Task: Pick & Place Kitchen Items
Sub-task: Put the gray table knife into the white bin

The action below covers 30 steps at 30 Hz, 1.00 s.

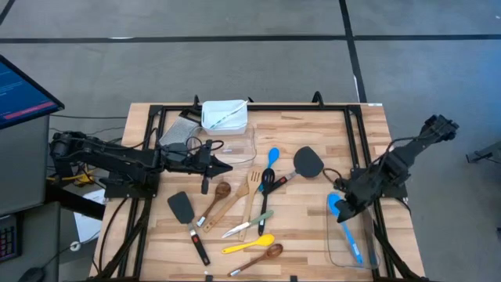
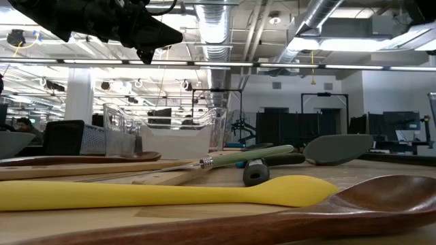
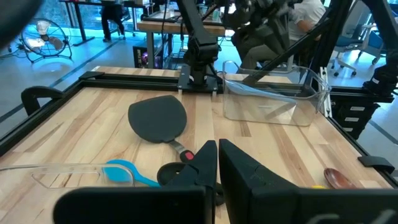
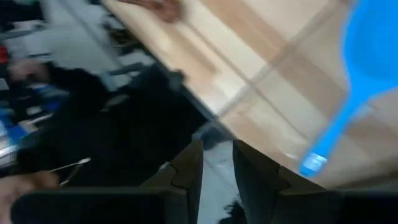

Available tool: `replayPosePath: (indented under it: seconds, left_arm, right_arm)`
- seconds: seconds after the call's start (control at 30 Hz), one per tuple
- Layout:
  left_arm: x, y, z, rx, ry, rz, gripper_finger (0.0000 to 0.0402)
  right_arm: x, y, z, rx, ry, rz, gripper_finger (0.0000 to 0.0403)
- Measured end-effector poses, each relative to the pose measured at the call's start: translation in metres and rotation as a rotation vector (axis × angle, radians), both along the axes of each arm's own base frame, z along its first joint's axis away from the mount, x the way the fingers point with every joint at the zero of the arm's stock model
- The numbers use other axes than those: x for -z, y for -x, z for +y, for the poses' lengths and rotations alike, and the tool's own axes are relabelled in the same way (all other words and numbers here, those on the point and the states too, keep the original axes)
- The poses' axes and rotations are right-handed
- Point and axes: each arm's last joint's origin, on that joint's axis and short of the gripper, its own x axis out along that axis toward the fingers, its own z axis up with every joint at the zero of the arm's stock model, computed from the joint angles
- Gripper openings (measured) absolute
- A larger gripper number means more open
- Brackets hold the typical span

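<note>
Utensils lie loose on the wooden table (image 1: 313, 235): a black spatula (image 1: 181, 207), a wooden spoon (image 1: 221, 190), a wooden slotted turner (image 1: 253, 185), a blue spoon (image 1: 272, 157), a grey-headed spatula (image 1: 308, 160), a green-handled knife (image 1: 246, 226), a yellow spoon (image 1: 249, 245) and a dark wooden spoon (image 1: 259, 258). A second blue spoon (image 1: 351, 232) lies in a clear tub (image 1: 335, 249) at the right. My right gripper (image 1: 343, 207) hovers over that tub's far end, slightly open and empty (image 4: 217, 171). My left gripper (image 1: 225, 167) is shut and empty above the table, behind the left-hand utensils (image 3: 218, 168).
Another clear tub (image 1: 239, 146) stands at the far middle, with a white container (image 1: 225, 115) and a grey object (image 1: 178, 130) behind it. A black frame (image 1: 235, 107) runs along the table's edges. A monitor (image 1: 19, 90) stands off the table to the left.
</note>
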Motion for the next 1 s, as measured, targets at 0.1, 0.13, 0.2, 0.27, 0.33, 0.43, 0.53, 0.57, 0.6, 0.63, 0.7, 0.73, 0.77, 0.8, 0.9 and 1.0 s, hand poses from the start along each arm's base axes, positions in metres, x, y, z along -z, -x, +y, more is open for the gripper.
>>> replayPosePath:
  seconds: [0.1,0.13,0.2,0.27,0.33,0.43,0.53,0.57,0.6,0.63,0.7,0.73,0.77,0.8,0.9,1.0]
  left_arm:
    - [0.0,0.0,0.0,0.0,0.0,-0.002,0.0003]
    - [0.0,0.0,0.0,0.0,0.0,-0.004,0.0003]
    - [-0.001,0.0,0.0,0.0,0.0,-0.007,0.0003]
    - [-0.001,0.0,0.0,0.0,0.0,-0.008,0.0003]
    - [-0.001,0.0,0.0,0.0,0.0,-0.009,0.0003]
    - [-0.001,0.0,0.0,0.0,0.0,-0.013,0.0003]
    - [-0.001,0.0,0.0,0.0,0.0,-0.014,0.0003]
    - [-0.001,0.0,0.0,0.0,0.0,-0.014,0.0003]
    - [-0.001,0.0,0.0,0.0,0.0,-0.014,0.0003]
    - [-0.001,0.0,0.0,0.0,0.0,-0.015,0.0003]
    - [-0.001,0.0,0.0,0.0,0.0,-0.015,0.0003]
    - [-0.001,0.0,0.0,0.0,0.0,-0.015,0.0003]
    - [-0.001,0.0,0.0,0.0,0.0,-0.015,0.0003]
    - [-0.001,0.0,0.0,0.0,0.0,-0.015,0.0003]
    - [-0.001,0.0,0.0,0.0,0.0,-0.015,0.0003]
    - [-0.001,0.0,0.0,0.0,0.0,-0.015,0.0003]
  right_arm:
    - [-0.008,-0.003,-0.006,0.014,-0.024,-0.097,0.0082]
    - [-0.01,-0.005,-0.008,0.018,-0.03,-0.136,0.0082]
    - [-0.015,-0.009,-0.012,0.028,-0.026,-0.216,0.0082]
    - [-0.02,-0.015,-0.016,0.054,0.008,-0.323,0.0082]
    - [-0.026,-0.021,-0.02,0.084,0.07,-0.438,0.0082]
    - [-0.033,-0.031,-0.025,0.136,0.196,-0.603,0.0082]
    - [-0.037,-0.039,-0.031,0.163,0.349,-0.713,0.0082]
    - [-0.038,-0.042,-0.032,0.167,0.396,-0.744,0.0082]
    - [-0.038,-0.044,-0.033,0.166,0.449,-0.764,0.0082]
    - [-0.037,-0.046,-0.035,0.163,0.503,-0.771,0.0082]
    - [-0.035,-0.051,-0.038,0.147,0.601,-0.78,0.0082]
    - [-0.033,-0.054,-0.04,0.14,0.647,-0.781,0.0082]
    - [-0.032,-0.056,-0.042,0.133,0.694,-0.779,0.0082]
    - [-0.03,-0.059,-0.043,0.121,0.738,-0.774,0.0082]
    - [-0.023,-0.068,-0.046,0.074,0.851,-0.749,0.0082]
    - [-0.015,-0.077,-0.047,0.013,0.923,-0.715,0.0082]
